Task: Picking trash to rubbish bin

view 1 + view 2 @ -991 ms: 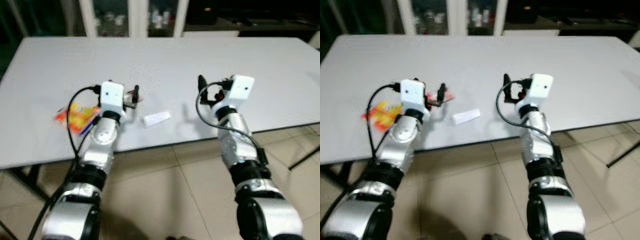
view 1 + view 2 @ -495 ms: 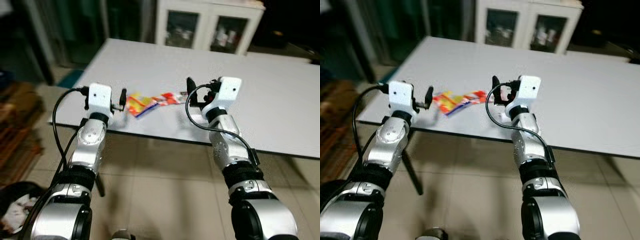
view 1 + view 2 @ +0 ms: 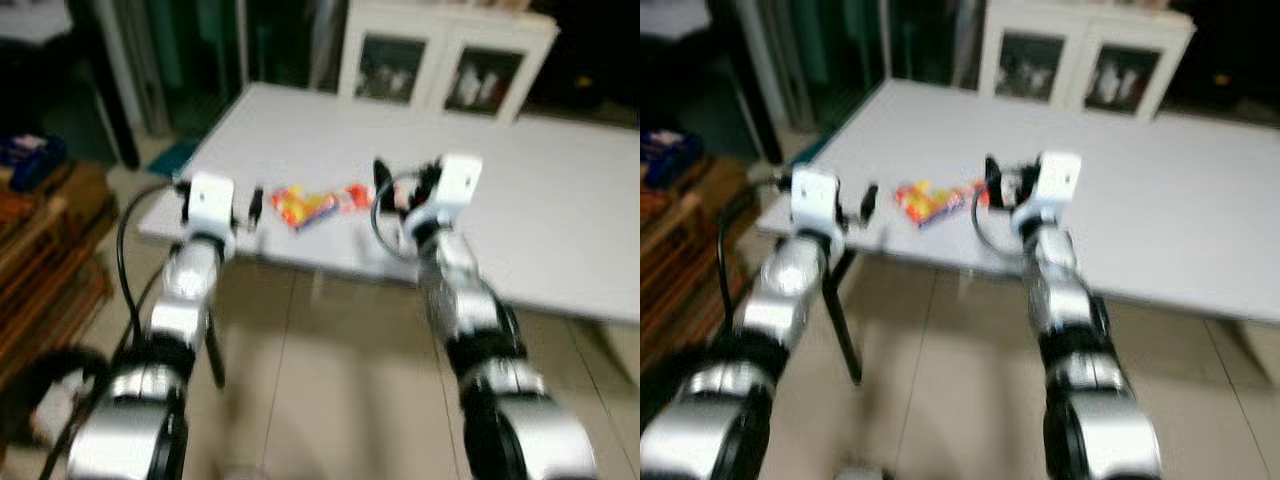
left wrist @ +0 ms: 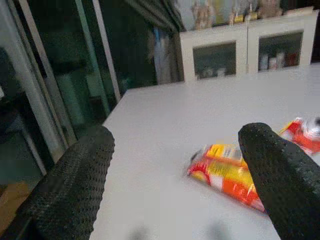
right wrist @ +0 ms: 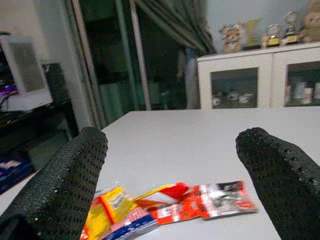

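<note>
The left gripper (image 4: 175, 185) has its two black textured fingers (image 4: 70, 185) spread wide apart with nothing between them. Through the gap, the left wrist view shows a yellow-and-orange snack wrapper (image 4: 227, 172) lying flat on the white table (image 4: 160, 130), with a red wrapper (image 4: 300, 134) just beyond it near the far finger. In the head views this gripper (image 3: 255, 205) hovers at the table's near left corner, at about 9 o'clock of the wrappers and apart from them.

The right gripper (image 5: 170, 185) also has its fingers (image 5: 65, 185) held wide apart and empty. Between them lie the same pieces of trash: the yellow wrapper (image 5: 112, 207) with a blue-edged strip under it, overlapped by the red wrapper (image 5: 210, 200), which carries dark print. In the left eye view the right gripper (image 3: 385, 190) sits at about 3 o'clock of the trash pile (image 3: 315, 203), just beside its red end; whether it touches the wrapper cannot be told through the blur.

The pile rests near the table's front edge, between the two grippers. Past the table at 12 o'clock stands a white glass-door cabinet (image 3: 445, 65) with small figures on top. Dark glass doors (image 5: 130, 60) rise at 10 o'clock. Beige floor tiles (image 3: 330, 390) lie below the table.
</note>
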`<state>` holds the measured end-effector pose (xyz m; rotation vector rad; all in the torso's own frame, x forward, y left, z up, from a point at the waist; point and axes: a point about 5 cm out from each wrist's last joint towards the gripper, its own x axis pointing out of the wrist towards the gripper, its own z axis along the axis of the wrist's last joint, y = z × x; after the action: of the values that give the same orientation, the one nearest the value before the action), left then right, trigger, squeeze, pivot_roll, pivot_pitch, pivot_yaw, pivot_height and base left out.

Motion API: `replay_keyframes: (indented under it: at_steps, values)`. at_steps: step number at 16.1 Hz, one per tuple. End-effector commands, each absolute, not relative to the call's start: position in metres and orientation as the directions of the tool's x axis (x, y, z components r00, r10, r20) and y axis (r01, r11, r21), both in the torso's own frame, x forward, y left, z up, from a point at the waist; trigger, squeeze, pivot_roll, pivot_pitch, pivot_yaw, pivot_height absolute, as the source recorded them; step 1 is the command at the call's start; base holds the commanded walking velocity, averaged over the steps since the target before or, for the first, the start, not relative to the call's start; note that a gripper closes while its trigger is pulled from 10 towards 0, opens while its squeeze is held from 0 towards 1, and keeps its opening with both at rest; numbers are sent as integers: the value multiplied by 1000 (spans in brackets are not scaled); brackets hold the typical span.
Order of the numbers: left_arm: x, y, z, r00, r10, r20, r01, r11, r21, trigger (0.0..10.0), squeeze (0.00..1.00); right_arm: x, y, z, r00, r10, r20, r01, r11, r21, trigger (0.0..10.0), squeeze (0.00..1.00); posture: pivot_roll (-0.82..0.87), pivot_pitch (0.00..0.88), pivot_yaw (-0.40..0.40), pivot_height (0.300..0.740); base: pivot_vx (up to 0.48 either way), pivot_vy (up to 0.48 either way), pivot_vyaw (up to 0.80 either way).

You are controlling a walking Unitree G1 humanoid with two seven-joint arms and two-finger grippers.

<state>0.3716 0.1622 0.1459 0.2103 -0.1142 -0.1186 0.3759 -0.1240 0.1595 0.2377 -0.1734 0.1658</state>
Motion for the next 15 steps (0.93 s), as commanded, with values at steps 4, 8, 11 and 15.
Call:
replay_keyframes:
  at_steps: [4, 8, 11, 15]
  values:
    - [371, 162, 145, 986, -138, 93, 115, 968, 222, 10000, 0, 377, -125, 158, 977, 133, 168, -171, 957, 236, 10000, 0, 46, 0, -57, 740, 480, 0, -200]
    - [373, 163, 149, 985, -139, 102, 113, 968, 224, 10000, 0, 377, -127, 160, 976, 122, 183, -164, 959, 233, 10000, 0, 45, 0, -58, 740, 480, 0, -400]
    - [372, 164, 150, 984, -142, 109, 114, 967, 228, 10000, 0, 377, -127, 160, 976, 120, 180, -161, 959, 233, 10000, 0, 47, 2, -61, 740, 480, 0, 0]
    - [371, 164, 155, 976, -169, 137, 135, 965, 224, 10000, 0, 378, -127, 160, 977, 120, 177, -160, 958, 237, 10000, 0, 49, 11, -63, 740, 71, 0, 0]
